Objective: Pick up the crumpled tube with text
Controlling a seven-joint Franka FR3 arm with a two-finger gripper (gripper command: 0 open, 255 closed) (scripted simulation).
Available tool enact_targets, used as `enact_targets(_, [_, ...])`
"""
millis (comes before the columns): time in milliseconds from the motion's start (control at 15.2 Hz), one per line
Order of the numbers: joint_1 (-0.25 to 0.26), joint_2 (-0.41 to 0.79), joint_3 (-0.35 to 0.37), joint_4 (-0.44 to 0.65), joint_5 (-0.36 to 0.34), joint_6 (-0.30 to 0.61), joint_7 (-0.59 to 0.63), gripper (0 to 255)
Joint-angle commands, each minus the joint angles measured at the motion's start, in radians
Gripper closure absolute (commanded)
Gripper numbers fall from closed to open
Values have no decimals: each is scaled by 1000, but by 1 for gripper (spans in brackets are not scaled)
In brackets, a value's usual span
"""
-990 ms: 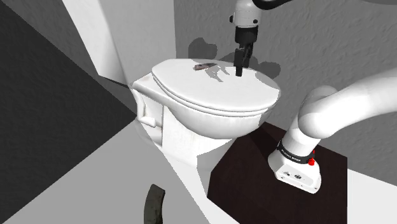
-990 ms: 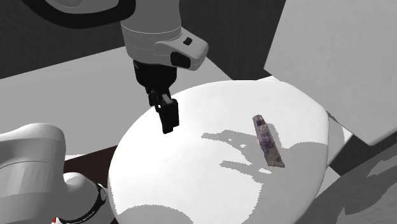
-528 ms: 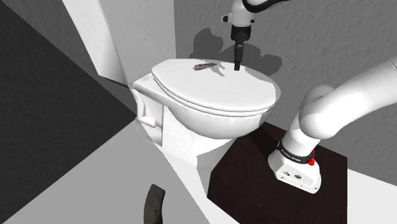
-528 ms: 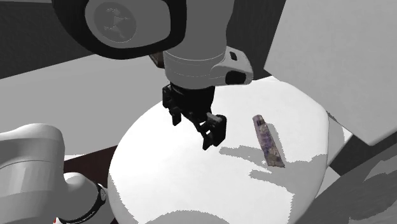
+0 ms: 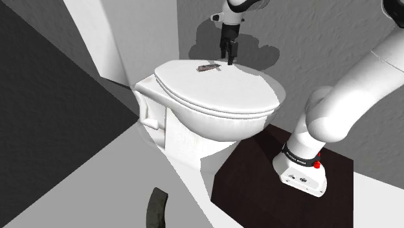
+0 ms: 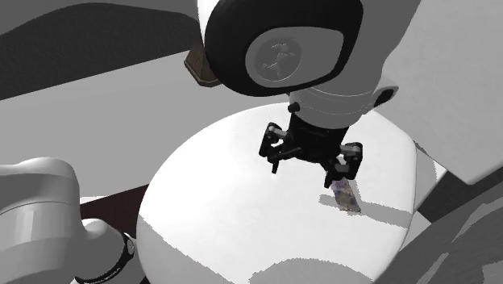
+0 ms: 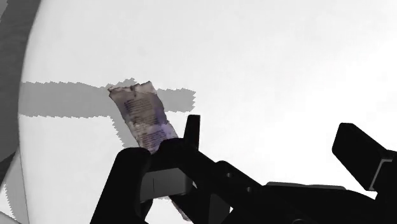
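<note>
Fingers (image 7: 359, 153) of the black gripper (image 6: 310, 165) stand wide apart with nothing between them, pointing down at the closed white toilet lid (image 5: 223, 91). The white arm (image 5: 349, 97) rises from its dark stand (image 5: 249, 165) beside the toilet and arches over the bowl. This puts the gripper above the rear of the lid, close to the grey wall.

The crumpled tube (image 7: 143, 114) lies flat on the lid near that rear edge. It is a small, flattened, pale purplish piece with lines of dark print. In the wrist view it sits just beside one finger, its nearer end hidden behind that finger, rather than in the gap. In the second exterior view the tube (image 6: 345, 196) peeks out below the finger on that view's right. In the shoulder view the tube (image 5: 207, 67) lies just left of the gripper (image 5: 228, 55), which hangs a little above the lid.

The wide opening suits a flat thing on a hard surface, since the fingers likely must straddle its narrow width before closing. The gripper looks off to one side, so a small sideways shift and a descent seem called for. The tube is thin and the lid smooth, so a nudge from a finger could slide it away.
</note>
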Motion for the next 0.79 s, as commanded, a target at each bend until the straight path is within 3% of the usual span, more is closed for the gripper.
enact_targets(0, [21,74,-34,51,21,34,-139,0])
enact_targets(330, [56,269,-81,231,117,57,-454,0])
enact_targets(726, [54,292,-81,188,129,123,-479,0])
